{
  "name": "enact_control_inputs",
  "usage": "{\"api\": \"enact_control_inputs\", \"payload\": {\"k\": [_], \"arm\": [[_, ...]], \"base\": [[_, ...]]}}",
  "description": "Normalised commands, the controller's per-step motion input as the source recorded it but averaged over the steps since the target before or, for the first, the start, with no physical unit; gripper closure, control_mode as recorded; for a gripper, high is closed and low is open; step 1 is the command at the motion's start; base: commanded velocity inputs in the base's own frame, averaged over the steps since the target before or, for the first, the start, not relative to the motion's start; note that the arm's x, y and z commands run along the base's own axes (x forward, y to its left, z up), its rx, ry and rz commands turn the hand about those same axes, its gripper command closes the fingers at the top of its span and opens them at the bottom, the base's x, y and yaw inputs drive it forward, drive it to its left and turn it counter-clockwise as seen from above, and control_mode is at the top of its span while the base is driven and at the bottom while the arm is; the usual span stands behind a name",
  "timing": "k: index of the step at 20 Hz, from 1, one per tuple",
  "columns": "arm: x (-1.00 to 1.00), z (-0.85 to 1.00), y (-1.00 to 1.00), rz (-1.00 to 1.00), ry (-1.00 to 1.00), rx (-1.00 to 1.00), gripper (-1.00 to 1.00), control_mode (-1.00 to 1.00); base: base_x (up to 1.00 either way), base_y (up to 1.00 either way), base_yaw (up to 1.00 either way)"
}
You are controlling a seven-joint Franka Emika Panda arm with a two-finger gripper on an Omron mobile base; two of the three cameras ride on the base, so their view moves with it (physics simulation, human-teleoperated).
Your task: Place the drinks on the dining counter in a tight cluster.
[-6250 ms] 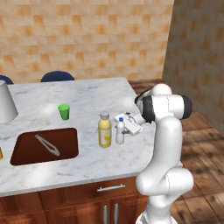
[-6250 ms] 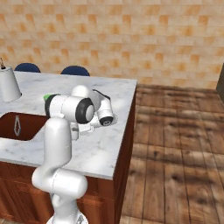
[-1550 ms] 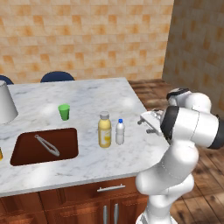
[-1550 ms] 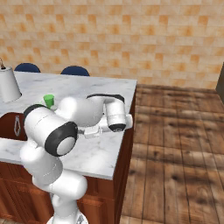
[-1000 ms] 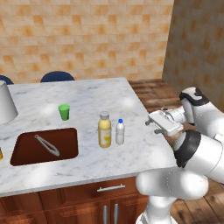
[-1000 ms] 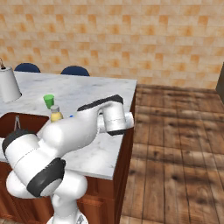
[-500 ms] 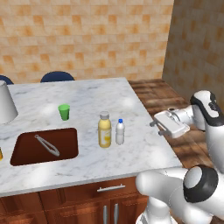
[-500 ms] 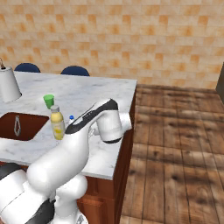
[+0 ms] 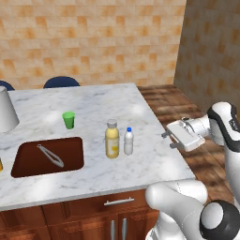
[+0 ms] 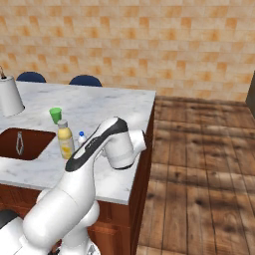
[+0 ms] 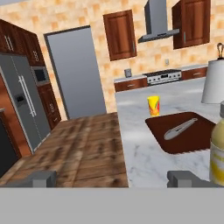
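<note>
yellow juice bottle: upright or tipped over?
Upright. The yellow juice bottle stands on its base on the dining counter, pale cap on top, just beside the small white bottle, which is also standing.

Walls: tan brick-patterned tile [image 9: 93,37].
Floor: brown wood planks [image 10: 199,164].
Seating: two blue chairs [image 10: 84,79] behind the table's far edge.
Kitchen: steel fridge [image 11: 22,105], dark wood cabinets [image 11: 120,35], range hood [image 11: 158,22].

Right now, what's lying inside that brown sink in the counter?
A pair of metal tongs lies on the bottom of the brown sink. In the right base view the picture's edge cuts off the sink's left part.
</note>
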Motion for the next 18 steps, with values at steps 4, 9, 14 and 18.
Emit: {"api": "enact_control_inputs", "payload": {"k": [4,9,14,18], "arm": [[0.0,0.0,0.0,0.0,0.0,0.0,-1.0,-1.0],[-0.1,0.0,0.01,0.0,0.0,0.0,-1.0,1.0],[0.0,0.0,0.0,0.0,0.0,0.0,-1.0,1.0],[0.0,0.0,0.0,0.0,0.0,0.0,-1.0,1.0]], "base": [[0.0,0.0,0.0],[-0.1,0.01,0.0],[-0.57,0.05,0.02],[-0.65,0.11,0.1]]}}
